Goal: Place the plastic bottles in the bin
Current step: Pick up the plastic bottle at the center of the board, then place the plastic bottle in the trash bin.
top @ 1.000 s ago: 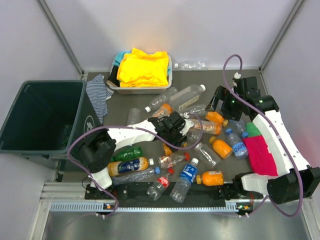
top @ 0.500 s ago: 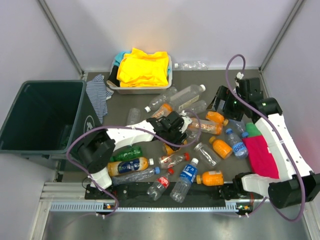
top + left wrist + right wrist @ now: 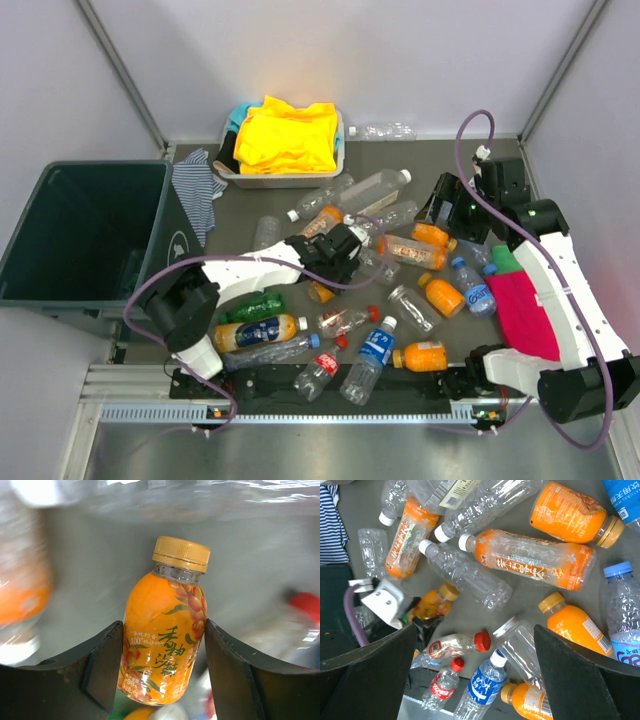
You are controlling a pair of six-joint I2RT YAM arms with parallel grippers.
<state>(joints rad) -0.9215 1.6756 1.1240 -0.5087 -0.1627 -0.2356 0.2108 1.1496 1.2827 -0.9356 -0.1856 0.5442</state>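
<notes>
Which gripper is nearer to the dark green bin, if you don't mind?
Left. The left gripper, shut on an orange bottle, is right of the bin; the right gripper, open, is much farther right.

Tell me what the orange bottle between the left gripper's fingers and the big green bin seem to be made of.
The orange bottle: likely clear plastic, glossy; the neck under the ribbed yellow cap is see-through, and a printed orange label wraps the body. The bin: apparently rigid moulded plastic, dark green, dull finish with smooth walls.
</notes>
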